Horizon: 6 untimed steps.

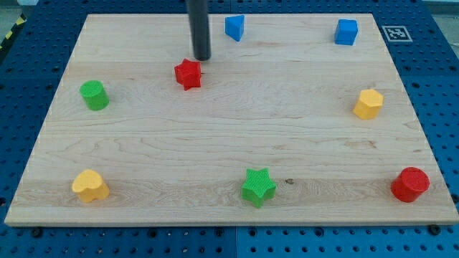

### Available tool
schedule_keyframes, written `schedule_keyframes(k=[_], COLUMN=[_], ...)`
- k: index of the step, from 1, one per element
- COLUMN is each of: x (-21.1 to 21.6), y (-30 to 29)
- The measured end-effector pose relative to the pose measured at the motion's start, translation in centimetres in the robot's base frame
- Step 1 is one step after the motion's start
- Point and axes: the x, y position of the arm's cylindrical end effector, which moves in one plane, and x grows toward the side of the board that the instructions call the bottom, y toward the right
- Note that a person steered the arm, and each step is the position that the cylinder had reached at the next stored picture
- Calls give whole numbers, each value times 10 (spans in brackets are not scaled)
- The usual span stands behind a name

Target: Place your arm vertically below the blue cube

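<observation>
No words, numbers or brand names can be read anywhere; the only sign is a black-and-white square fiducial marker [393,32] on the blue perforated table [437,86].

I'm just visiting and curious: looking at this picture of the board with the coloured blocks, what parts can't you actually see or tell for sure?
- The rod above my tip: cut off by the view's top edge, so the arm is unseen.
- Whether my tip touches the red star: too close to tell from this angle.
- The far sides of the blue cube and the other blue block: hidden by the blocks themselves.
</observation>
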Motion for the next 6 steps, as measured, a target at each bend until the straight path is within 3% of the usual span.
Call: schedule_keyframes(k=[5, 6], x=[17, 0], y=[274, 310])
